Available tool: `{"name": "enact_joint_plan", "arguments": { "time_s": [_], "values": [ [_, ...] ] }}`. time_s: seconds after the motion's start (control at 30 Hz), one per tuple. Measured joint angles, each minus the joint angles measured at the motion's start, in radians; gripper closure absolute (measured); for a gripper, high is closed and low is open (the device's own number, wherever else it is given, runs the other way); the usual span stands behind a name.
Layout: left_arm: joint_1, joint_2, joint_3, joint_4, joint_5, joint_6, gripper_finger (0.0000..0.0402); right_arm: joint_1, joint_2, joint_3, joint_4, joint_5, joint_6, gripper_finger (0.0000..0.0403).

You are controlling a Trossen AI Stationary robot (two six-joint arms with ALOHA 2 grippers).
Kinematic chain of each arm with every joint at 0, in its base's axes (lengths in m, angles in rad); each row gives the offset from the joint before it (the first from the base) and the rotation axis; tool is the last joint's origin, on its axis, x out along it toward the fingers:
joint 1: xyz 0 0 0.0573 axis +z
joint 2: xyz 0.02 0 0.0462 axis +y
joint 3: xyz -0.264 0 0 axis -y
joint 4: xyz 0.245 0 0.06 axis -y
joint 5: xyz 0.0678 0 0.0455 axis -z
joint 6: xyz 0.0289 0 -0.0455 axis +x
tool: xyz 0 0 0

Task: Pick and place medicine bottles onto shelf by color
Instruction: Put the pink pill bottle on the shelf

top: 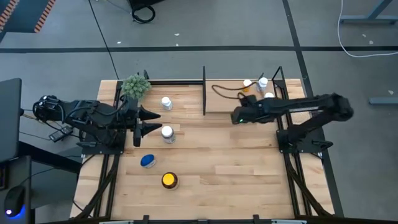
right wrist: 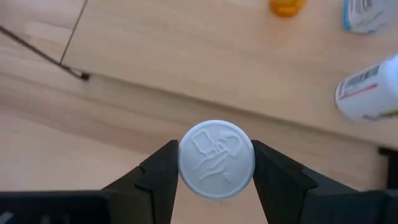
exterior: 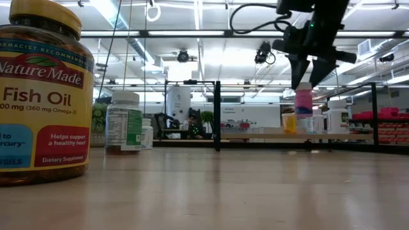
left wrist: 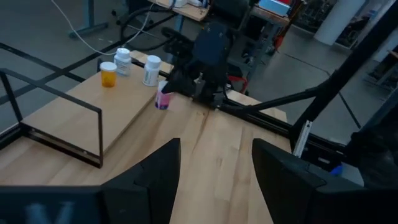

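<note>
My right gripper (top: 237, 116) is shut on a pink bottle with a white cap (exterior: 303, 102), over the near edge of the shelf (top: 186, 99), right of its left post. On the shelf's right end stand an orange bottle (left wrist: 108, 74) and two white ones (left wrist: 122, 61) (left wrist: 151, 70). Another white-capped bottle (top: 166, 102) stands on the table, left of the shelf. On the table also stand a white-capped bottle (top: 166, 134), a blue-lidded one (top: 148, 160) and a yellow-lidded amber one (top: 169, 180). My left gripper (top: 152, 121) waits open at the table's left, beside the white-capped bottle. My right gripper pinches the pink bottle's white cap (right wrist: 216, 160) between its two fingers, one on each side of the cap's rim. The fingers come from above, slanting down. The bottle hangs upright below them, and in the low view its bottom is clear of the shelf board.
A green fuzzy plant ball (top: 135, 86) sits at the table's far left corner. Thin black rods and posts (top: 204, 90) frame and divide the shelf. A black cable (top: 225, 91) on my right arm loops in the air above it. Bare planks (top: 236, 168) span the table's near right.
</note>
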Motion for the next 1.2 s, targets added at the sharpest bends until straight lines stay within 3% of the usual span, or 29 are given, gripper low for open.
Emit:
{"name": "enact_joint_plan", "arguments": {
  "time_s": [0.17, 0.33, 0.6, 0.9, 1.2],
  "values": [
    [0.045, 0.0, 0.0, 0.002, -0.005, 0.0, 0.0195, -0.089, -0.049, -0.06, 0.002, 0.016, -0.091, 0.0215],
    [0.101, 0.0, 0.0, 0.026, -0.007, 0.0, 0.0193, -0.183, -0.041, -0.082, 0.11, 0.018, -0.256, 0.0215],
    [0.17, 0.0, 0.0, 0.032, -0.008, 0.001, 0.0193, -0.341, -0.041, -0.088, 0.104, 0.027, -0.318, 0.0215],
    [0.203, 0.0, 0.0, 0.032, -0.007, 0.011, 0.0195, -0.394, -0.041, -0.088, 0.176, -0.012, -0.329, 0.0214],
    [0.208, 0.0, 0.0, 0.032, -0.007, 0.031, 0.019, -0.397, -0.04, -0.172, 0.249, -0.074, -0.218, 0.0213]
  ]
}}
